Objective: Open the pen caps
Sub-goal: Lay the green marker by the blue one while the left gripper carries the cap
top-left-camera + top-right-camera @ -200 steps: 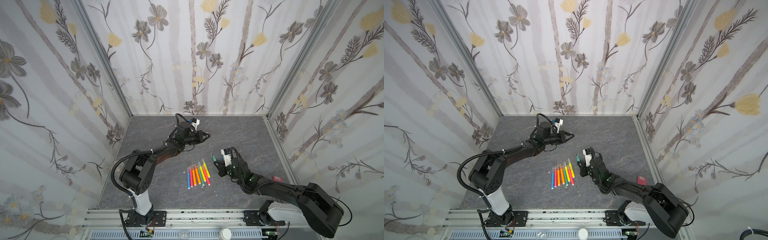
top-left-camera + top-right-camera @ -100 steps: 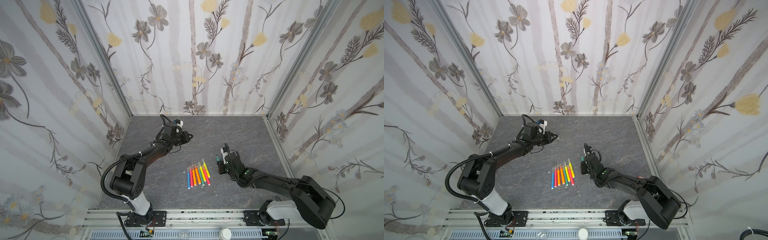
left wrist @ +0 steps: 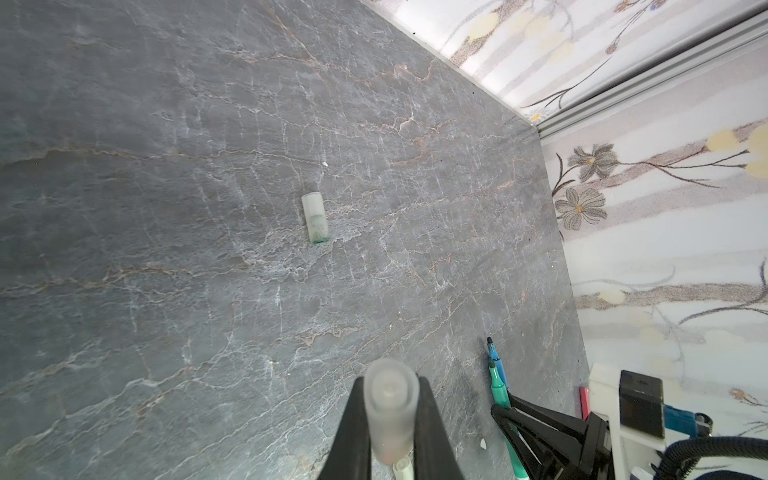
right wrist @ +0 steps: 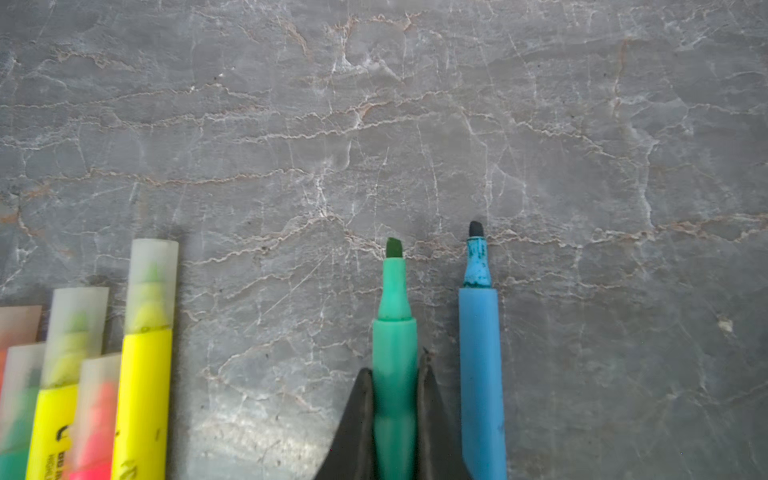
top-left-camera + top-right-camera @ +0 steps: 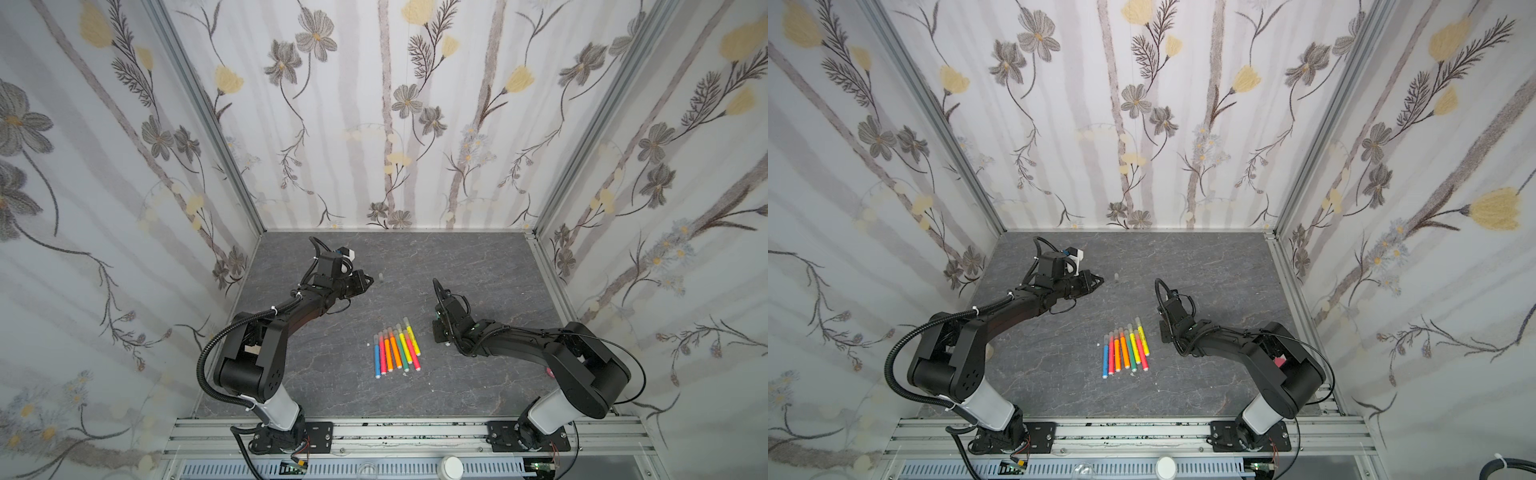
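Barely underway: left jaws pinch a freed cap (image 3: 390,411) left of centre over the worktop (image 5: 478,257), a loose cap (image 3: 314,218) lying just to their right; right jaws clamp the uncapped green pen (image 4: 395,374) beside an uncapped blue pen (image 4: 482,365). The capped pens (image 5: 397,349) wait at centre, their count unclear; right jaws hide under the wrist in both top views.

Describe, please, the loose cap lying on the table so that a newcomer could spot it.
On the grey table, look beyond the row of pens toward the back wall. The cap lies alone just ahead of the left gripper, green-stained inside, on no pen.
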